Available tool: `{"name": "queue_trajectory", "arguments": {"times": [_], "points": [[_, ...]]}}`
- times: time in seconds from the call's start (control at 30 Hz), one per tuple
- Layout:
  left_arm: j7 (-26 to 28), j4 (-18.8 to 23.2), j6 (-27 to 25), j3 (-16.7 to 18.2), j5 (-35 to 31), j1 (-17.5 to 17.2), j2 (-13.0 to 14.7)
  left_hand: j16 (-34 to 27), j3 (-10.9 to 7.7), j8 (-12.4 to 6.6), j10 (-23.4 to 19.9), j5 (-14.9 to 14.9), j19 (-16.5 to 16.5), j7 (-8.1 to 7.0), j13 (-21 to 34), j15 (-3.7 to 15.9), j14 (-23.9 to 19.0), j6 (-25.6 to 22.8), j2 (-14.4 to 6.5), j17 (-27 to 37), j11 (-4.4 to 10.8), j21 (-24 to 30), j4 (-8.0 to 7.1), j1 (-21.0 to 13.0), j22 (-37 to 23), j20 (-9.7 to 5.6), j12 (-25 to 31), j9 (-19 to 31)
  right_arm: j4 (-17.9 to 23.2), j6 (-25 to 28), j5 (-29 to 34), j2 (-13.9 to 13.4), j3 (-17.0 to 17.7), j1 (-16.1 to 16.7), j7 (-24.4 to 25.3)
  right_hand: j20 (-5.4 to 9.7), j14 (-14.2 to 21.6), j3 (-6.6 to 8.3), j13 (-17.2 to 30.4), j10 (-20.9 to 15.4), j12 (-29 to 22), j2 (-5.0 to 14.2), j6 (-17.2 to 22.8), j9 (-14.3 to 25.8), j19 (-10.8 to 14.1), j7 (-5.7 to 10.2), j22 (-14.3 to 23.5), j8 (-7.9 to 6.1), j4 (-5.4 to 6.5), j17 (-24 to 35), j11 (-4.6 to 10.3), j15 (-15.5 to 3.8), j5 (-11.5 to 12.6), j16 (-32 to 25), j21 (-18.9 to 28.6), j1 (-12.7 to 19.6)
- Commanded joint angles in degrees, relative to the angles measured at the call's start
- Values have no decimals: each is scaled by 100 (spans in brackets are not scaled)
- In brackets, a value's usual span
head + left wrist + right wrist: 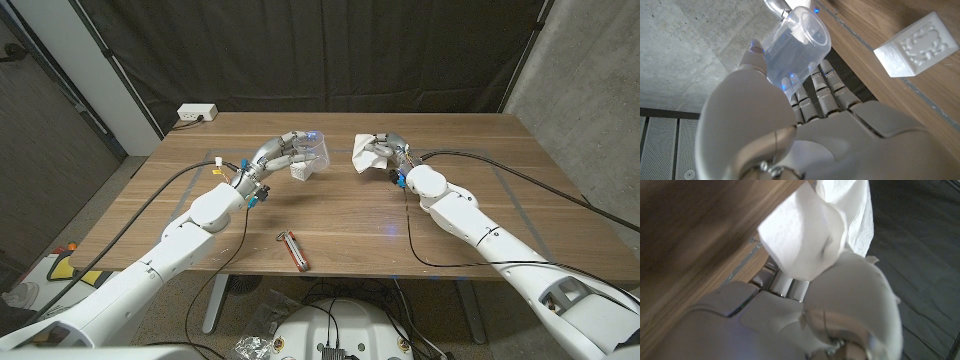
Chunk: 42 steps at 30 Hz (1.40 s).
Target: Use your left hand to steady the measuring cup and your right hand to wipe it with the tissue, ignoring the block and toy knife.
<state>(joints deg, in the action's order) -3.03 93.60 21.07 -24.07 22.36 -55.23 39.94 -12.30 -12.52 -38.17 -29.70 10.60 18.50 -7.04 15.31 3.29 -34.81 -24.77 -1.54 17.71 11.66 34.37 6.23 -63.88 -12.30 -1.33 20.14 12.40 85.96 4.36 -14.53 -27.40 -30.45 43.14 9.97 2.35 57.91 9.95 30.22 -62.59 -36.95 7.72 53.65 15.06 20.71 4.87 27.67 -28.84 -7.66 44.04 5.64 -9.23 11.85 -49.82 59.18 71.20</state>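
Left hand (278, 153) raised off table, fingers wrapped around clear plastic measuring cup (313, 153), cup tilted. Small white embossed block (301, 172) just below hand. Right hand (388, 152) nearby, fingers clamped on crumpled white tissue (367, 154).

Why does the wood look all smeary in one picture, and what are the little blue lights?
In the right wrist view the table is blurred and dim, though the tissue is bright white. In the left wrist view small blue lights glow on the left hand beneath the measuring cup, and the block looks sharp. The head view is evenly lit.
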Motion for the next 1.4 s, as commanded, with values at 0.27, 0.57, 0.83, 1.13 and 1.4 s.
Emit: {"name": "queue_trajectory", "arguments": {"times": [0.27,0.57,0.83,1.13,1.4], "points": [[186,-151,-137,-36,-24,148,-217,9,-38,-24,-2,16,-8,50,36,864,-55,-55,-136,26,22,77,-18,105,-13,-6,25,14,-237,-1505,-1886,247,369,195,-1234,303,91,-37,15,-68,27,22,38,-4,-65,-59,23,5,-15,0,-8,-407,-7,-48,200,69],[168,-265,-83,-119,-41,301,-369,16,-39,-28,-13,15,-17,46,42,870,-57,-52,-137,33,23,95,-17,111,-11,0,31,15,-152,-1564,-2312,340,360,321,-1445,304,113,-51,18,-92,38,17,46,-15,-71,-70,19,3,-14,7,16,-407,-9,-55,313,79],[-132,-412,74,-209,147,464,-502,25,-31,-34,-27,14,-53,49,48,865,-59,-52,-124,41,23,107,-17,129,-9,7,40,15,32,-1684,-2484,490,395,539,-1213,306,144,-63,20,-119,53,16,61,-27,-85,-80,1,-1,-11,-12,16,-408,-11,-42,431,90],[-275,-522,124,-285,219,632,-632,27,-30,-42,-46,16,-80,57,52,867,-70,-61,-124,48,24,116,-20,141,-7,26,49,14,523,-1545,-2893,755,492,931,-598,320,188,-81,-6,-184,71,-5,98,-39,-65,-98,-33,-13,-10,-13,42,-409,-13,-37,548,92],[-361,-651,115,-353,261,755,-732,32,-30,-46,-35,17,-99,53,58,864,-71,-60,-131,58,24,133,-25,157,-5,31,46,14,749,-1480,-3111,829,473,1082,-481,353,249,-95,9,-194,88,-15,108,-51,-42,-101,-81,-12,-7,-30,42,-410,-7,-22,659,95]]}}
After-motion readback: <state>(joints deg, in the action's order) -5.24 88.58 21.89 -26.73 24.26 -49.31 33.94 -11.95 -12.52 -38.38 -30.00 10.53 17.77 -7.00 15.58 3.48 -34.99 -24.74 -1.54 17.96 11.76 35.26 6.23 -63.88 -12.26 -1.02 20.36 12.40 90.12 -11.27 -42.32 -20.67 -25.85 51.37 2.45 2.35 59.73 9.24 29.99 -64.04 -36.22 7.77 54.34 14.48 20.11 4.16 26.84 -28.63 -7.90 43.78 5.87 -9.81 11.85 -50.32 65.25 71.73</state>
